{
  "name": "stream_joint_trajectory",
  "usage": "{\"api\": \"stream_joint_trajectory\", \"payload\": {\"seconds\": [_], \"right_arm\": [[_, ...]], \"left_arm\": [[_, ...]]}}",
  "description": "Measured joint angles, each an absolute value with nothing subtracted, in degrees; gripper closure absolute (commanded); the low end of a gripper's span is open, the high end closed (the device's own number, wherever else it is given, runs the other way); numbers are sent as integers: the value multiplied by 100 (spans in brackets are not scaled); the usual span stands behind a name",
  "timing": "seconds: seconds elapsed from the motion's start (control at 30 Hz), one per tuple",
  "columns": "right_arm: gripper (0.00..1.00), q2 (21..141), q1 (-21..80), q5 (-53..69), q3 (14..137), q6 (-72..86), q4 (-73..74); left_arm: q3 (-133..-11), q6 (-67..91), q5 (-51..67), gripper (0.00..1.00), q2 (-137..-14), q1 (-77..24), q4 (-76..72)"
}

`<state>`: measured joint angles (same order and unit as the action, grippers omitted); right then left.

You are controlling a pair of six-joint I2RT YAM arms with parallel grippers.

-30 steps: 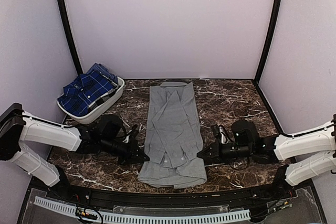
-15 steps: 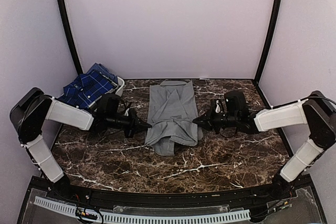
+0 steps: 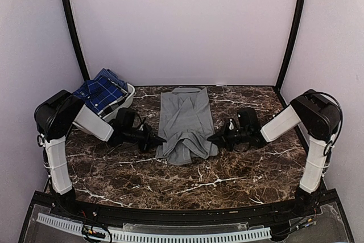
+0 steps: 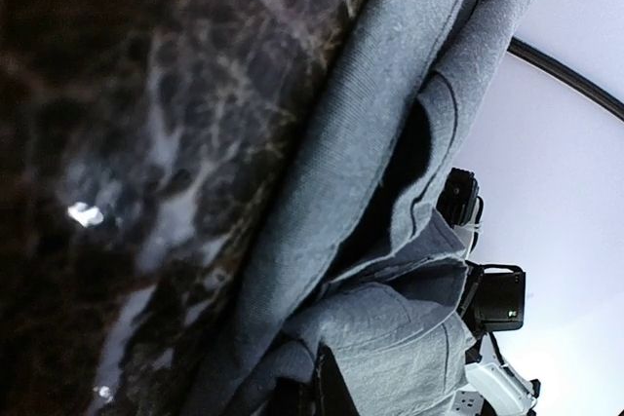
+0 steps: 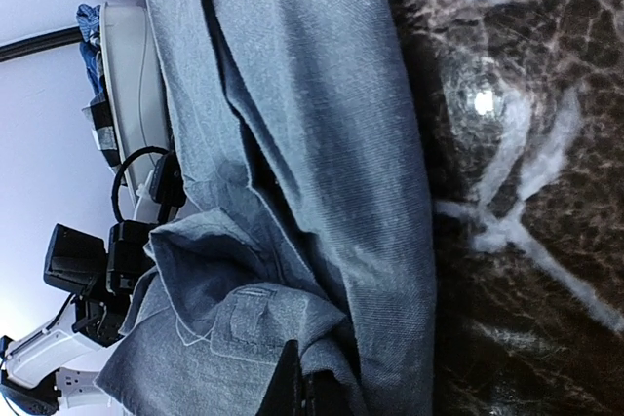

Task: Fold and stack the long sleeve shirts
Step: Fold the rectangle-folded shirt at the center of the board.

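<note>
The mid-grey shirt (image 3: 185, 122) lies lengthwise on the marble table, collar at the far end, its near hem lifted and folded back toward the collar. My left gripper (image 3: 160, 138) is shut on the hem's left corner; the cloth (image 4: 390, 319) drapes over its fingers. My right gripper (image 3: 211, 138) is shut on the hem's right corner, with cloth (image 5: 292, 241) bunched at its tips. The dark blue plaid shirt (image 3: 98, 91) sits crumpled in the white basket (image 3: 126, 99) at the far left.
The basket stands close behind my left arm. Black frame posts run up the back corners, with pale walls around. The dark marble table (image 3: 227, 169) lies bare in front of the shirt.
Both grippers have carried the grey shirt's near hem away from the front edge toward the collar, folding the lower part over the body. Both arms now reach further in.
</note>
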<state>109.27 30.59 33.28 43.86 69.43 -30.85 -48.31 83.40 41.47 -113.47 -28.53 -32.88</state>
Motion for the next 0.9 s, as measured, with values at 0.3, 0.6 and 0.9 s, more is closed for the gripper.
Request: {"api": "stream_joint_trajectory", "payload": {"seconds": [0.3, 0.6, 0.9], "right_arm": [[100, 10460, 3148, 3376, 3693, 6971, -3365], [100, 9732, 3535, 3216, 3837, 6790, -2943], [82, 10641, 3439, 3336, 4650, 6510, -2681]], "left_arm": [[-4176, 8353, 4136, 100, -10912, -2864, -3522], [-3997, 8182, 3981, 100, -9848, -2877, -2982], [-4150, 8099, 3889, 97, -10398, -2875, -2926]]}}
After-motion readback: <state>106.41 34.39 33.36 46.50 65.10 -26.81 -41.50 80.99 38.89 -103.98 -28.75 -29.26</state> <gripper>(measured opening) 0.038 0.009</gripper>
